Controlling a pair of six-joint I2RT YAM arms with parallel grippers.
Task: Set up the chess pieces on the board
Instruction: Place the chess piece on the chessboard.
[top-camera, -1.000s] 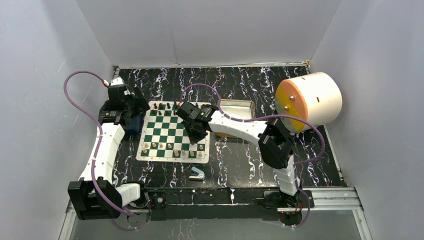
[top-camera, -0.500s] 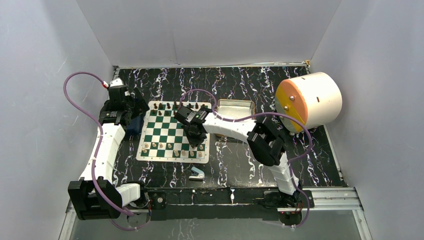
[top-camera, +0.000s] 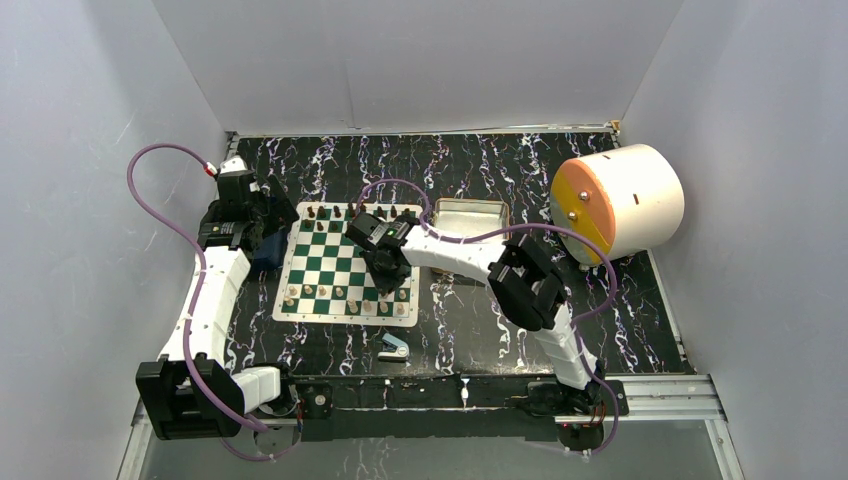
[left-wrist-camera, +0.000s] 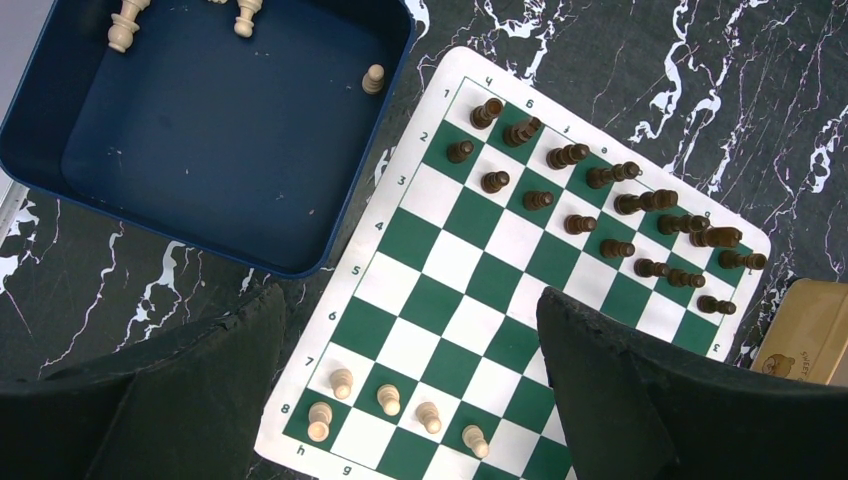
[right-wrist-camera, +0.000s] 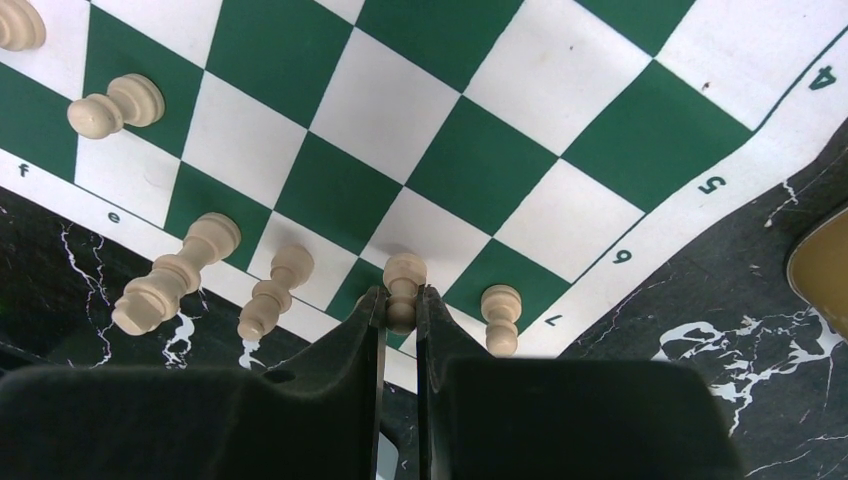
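1. Held pale piece (right-wrist-camera: 404, 272): a pawn-like figurine with a rounded head, standing upright. The two fingers of the right gripper (right-wrist-camera: 400, 305) pinch its head, and the base shows clear beyond the fingertips. Its base is in view, but contact with the surface cannot be judged.
2. Position of the held piece: over the right-hand part of the board (left-wrist-camera: 450, 290), toward the near rows and close to the edge numeral 7. A second pale pawn (right-wrist-camera: 500, 312) stands just beside it, apart from the fingers.
3. Chess pieces already placed, dark side: the dark pieces (left-wrist-camera: 612, 176) fill two rows along the far edge of the board. This side appears complete or very nearly so.
4. Chess pieces already placed, pale side: the pale pieces (top-camera: 352, 305) stand in the two near rows with gaps between them, so this side is only partly filled.
5. Pieces left to place: three loose pale pieces (left-wrist-camera: 372, 78) lie in the blue tray (left-wrist-camera: 200, 150), just left of the board. Part of the tray is out of frame, so there may be more.
6. Left gripper (left-wrist-camera: 410, 293): the jaws are spread wide with nothing between them. It hangs above the board's left edge and the tray's near corner.
7. Progress, as a judgement: well past the halfway mark. What is left is setting down the held piece and moving the tray's pale pieces to the near rows.
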